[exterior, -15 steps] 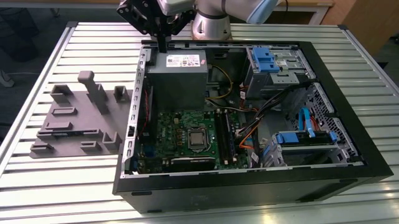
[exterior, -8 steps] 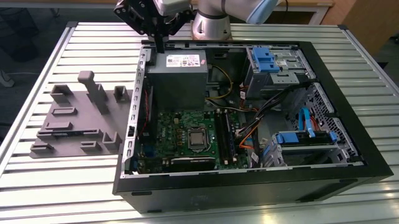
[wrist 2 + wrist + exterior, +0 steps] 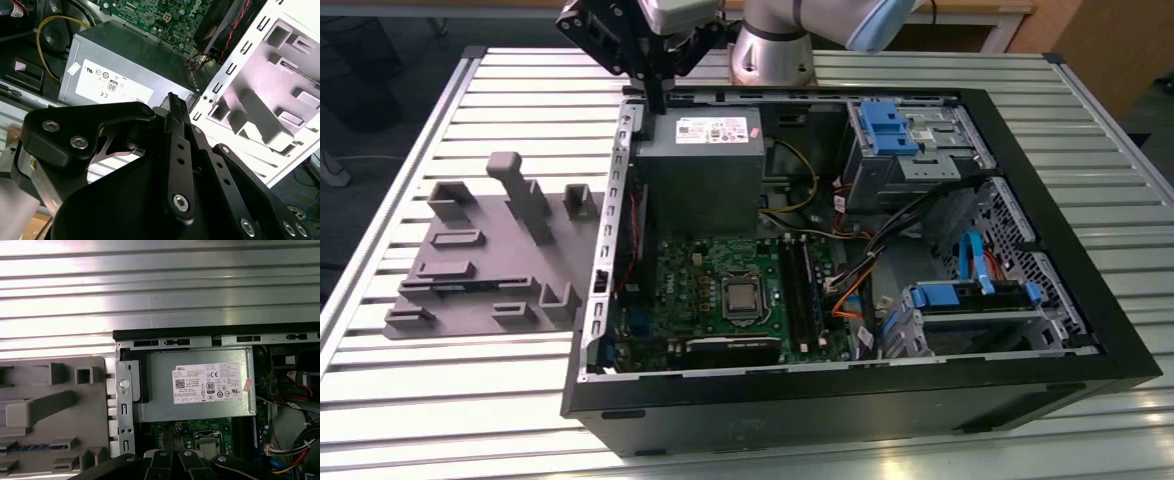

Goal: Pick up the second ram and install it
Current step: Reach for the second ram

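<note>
Nearest us in the exterior view is the black wall of the open computer case (image 3: 854, 405), running across the lower part of the frame on the slatted metal desk (image 3: 440, 400). Just behind that wall we see the green motherboard (image 3: 707, 290) lying flat inside. Its dark memory slots (image 3: 797, 290) run beside the processor socket (image 3: 739, 297). At the lower right of the case sits a drive cage with a blue bracket (image 3: 947, 295).

On the exterior view's left, just beside the case, the grey holder tray (image 3: 480, 270) rests on the desk. In the first wrist view the second ram (image 3: 37, 446) shows as a thin blue strip lying in a slot of that tray, well apart from the pincer.

Farther back, the grey power supply (image 3: 698, 160) sits in the case's upper left corner, and a second blue bracket (image 3: 883, 125) sits at the upper right. Over the case's rim beside the power supply, in the upper left of the frame, the pincer (image 3: 651, 98) hangs with its fingers clenched together on nothing. Behind it stands the arm's base (image 3: 771, 55).
</note>
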Tool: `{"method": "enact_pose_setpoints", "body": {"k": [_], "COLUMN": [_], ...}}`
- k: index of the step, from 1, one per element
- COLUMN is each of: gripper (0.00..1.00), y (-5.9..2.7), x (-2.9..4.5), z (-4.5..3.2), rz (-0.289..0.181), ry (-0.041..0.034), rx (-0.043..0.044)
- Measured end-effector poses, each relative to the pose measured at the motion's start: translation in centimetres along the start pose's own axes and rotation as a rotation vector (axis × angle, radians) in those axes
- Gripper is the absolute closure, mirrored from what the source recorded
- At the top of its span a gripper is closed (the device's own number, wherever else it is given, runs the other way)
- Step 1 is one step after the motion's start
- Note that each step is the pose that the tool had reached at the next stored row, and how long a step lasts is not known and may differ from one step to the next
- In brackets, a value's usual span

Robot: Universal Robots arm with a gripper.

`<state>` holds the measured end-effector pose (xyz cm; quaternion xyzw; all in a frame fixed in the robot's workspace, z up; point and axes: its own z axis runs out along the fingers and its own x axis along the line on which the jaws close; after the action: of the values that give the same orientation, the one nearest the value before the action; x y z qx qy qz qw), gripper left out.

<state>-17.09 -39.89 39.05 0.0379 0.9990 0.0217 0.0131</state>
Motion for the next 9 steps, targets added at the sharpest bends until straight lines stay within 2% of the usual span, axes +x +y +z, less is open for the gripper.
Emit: {"method": "enact_pose_setpoints", "body": {"k": [9], "gripper": [0.89], "y": [-0.04], "x": [0.44], "z": [0.05], "rz": [0.0], "ry": [0.0], "rx": [0.0]}}
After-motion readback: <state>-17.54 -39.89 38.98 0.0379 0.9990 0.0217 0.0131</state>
